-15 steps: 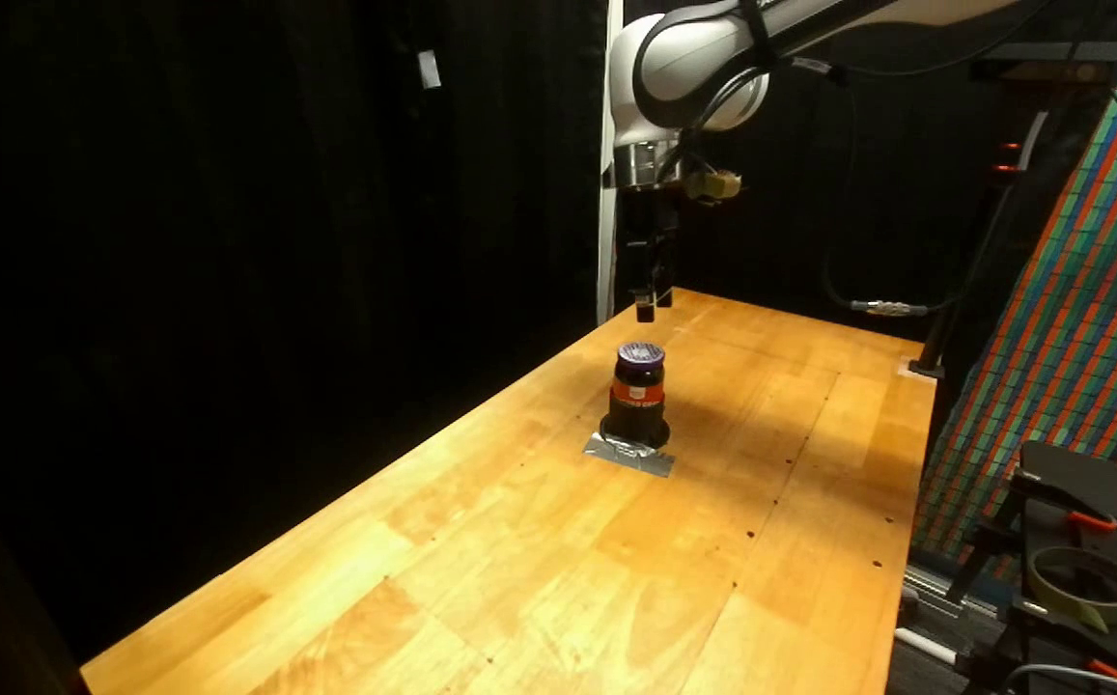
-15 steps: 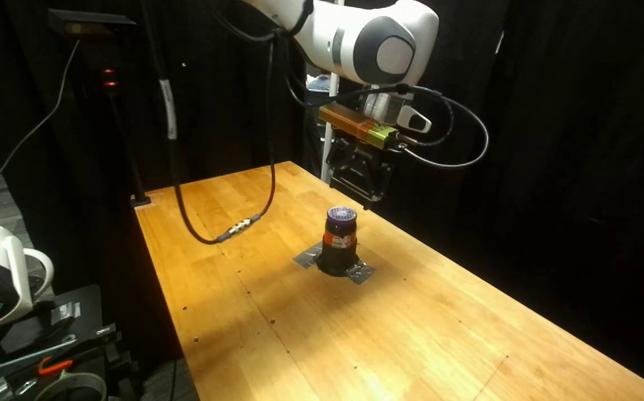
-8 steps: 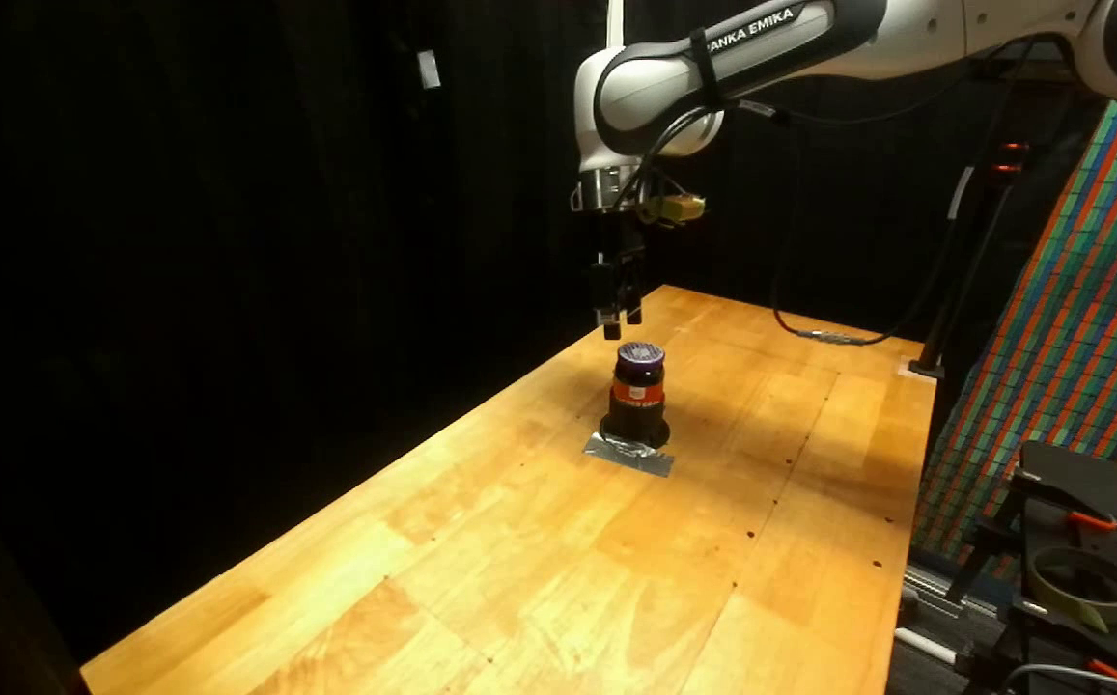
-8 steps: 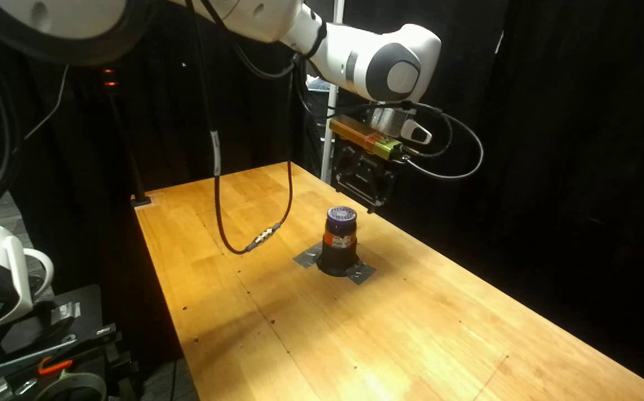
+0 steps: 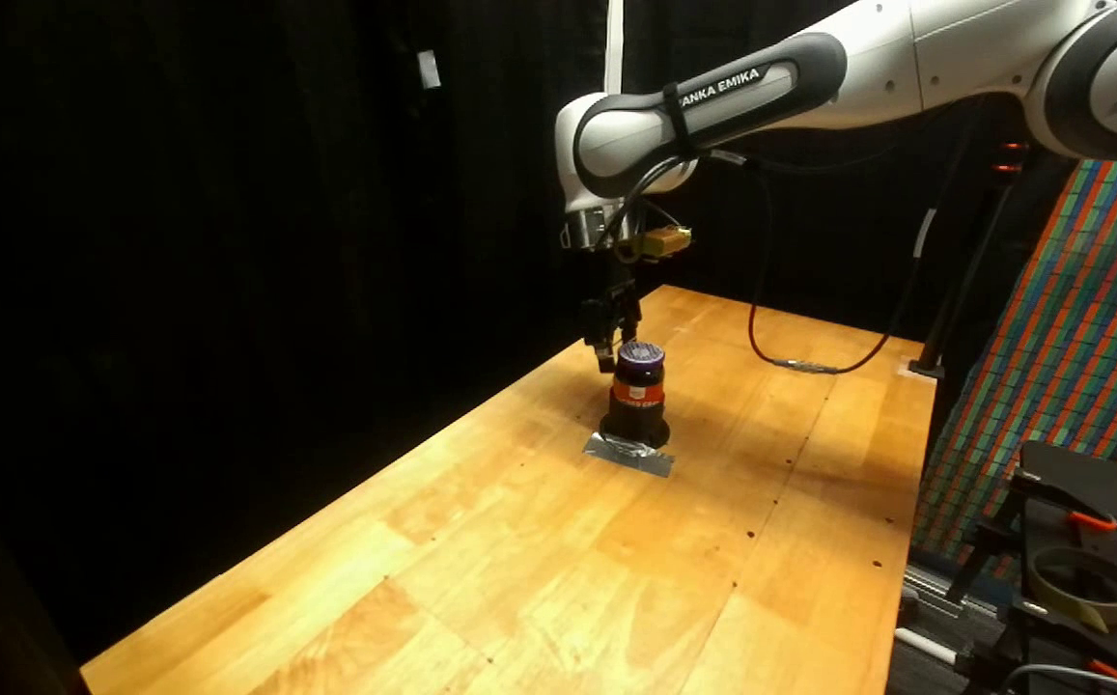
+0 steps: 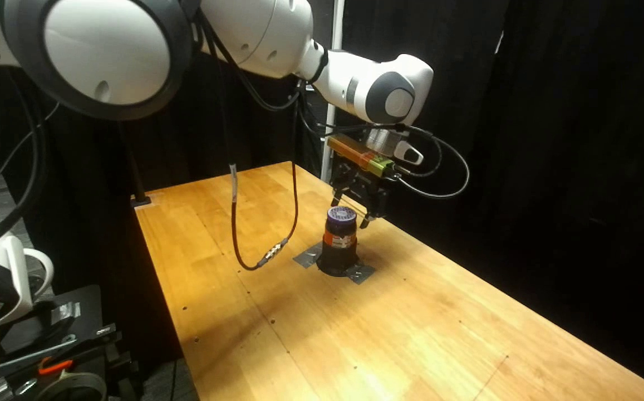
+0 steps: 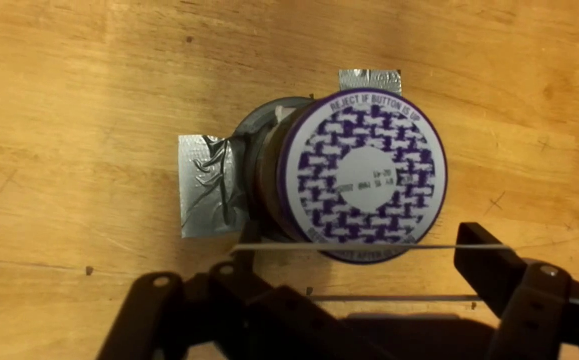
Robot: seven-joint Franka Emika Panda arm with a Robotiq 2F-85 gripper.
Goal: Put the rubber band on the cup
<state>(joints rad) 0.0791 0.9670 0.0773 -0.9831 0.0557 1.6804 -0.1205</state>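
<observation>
The cup (image 5: pixel 638 394) is a dark jar with an orange-red label and a purple-white lid, standing upright in a black base. It also shows in another exterior view (image 6: pixel 339 239) and from above in the wrist view (image 7: pixel 369 175). My gripper (image 7: pixel 359 237) is open, fingers wide apart. The rubber band (image 7: pixel 289 246) is stretched between both fingers; its near strand crosses the lower edge of the lid in the wrist view, and a darker strand lies lower. In both exterior views the gripper (image 5: pixel 618 353) (image 6: pixel 349 213) is beside and behind the lid. Whether it touches the cup cannot be told.
Silver tape (image 7: pixel 211 185) holds the black base to the wooden table (image 5: pixel 539 541). A cable (image 6: pixel 238 239) hangs from the arm over the table. A dark side stand with a tape roll (image 5: pixel 1084 584) is beside the table. A black post (image 5: pixel 935 338) stands at the far corner.
The arm has come down and forward, bringing the gripper from above and behind the cup to about lid height beside it. The cup has not moved.
</observation>
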